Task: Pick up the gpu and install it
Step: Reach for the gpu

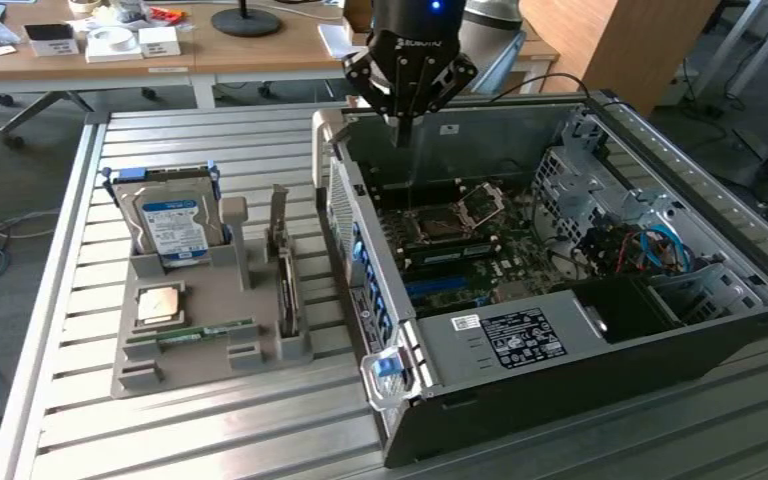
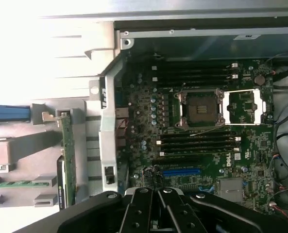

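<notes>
In the exterior view the hand (image 1: 404, 132) hangs over the far end of the open computer case (image 1: 598, 380). It is fully closed and holds nothing, and it points down toward the motherboard (image 1: 491, 255). The gpu (image 1: 284, 280) stands on edge in the grey holder (image 1: 184, 365) on the slatted table (image 1: 157, 430). It is to the exterior view's left of the case, just beside the case's side wall, with its silvery bracket rising at the far end. The same holder carries the hard drive (image 1: 171, 225) upright at the far end, a processor chip (image 1: 160, 303) lying flat, and the memory stick (image 1: 207, 331) nearer. The hand is well apart from the gpu and touches nothing. A blue slot (image 1: 444, 290) on the board lies bare.

In the wrist view the hand (image 2: 158, 206) appears as dark linkages drawn together, with nothing gripped, above the motherboard (image 2: 207, 145). The blue slot (image 2: 181, 172) lies close to it and has no card in it. The gpu (image 2: 68, 155) shows edge-on as a thin green strip seated in the grey holder (image 2: 17, 150), outside the case's side wall (image 2: 107, 121).

Judging from this, the task is at its very start. The card sits untouched in its holder, so both the pick-up and the seating in the board are left to do.
</notes>
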Controlling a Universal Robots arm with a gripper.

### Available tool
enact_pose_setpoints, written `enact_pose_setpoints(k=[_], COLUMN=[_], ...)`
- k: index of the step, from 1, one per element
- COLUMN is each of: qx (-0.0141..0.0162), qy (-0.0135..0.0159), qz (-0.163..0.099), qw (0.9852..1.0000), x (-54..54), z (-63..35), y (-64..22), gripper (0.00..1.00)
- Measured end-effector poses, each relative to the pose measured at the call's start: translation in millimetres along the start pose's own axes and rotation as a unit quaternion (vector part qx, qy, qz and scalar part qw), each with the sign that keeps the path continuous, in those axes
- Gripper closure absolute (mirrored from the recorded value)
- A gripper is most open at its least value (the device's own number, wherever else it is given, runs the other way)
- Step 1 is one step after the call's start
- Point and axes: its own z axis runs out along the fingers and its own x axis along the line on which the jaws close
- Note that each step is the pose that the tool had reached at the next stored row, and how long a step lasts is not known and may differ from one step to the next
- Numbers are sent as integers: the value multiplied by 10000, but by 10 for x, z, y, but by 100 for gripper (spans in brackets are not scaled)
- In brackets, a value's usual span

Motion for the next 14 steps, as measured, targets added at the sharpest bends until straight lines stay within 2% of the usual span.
enact_pose_setpoints(k=[14], qx=[0], qy=[0], qz=[0], qw=[10000], x=[365], z=[-10], y=[-27], gripper=[89])
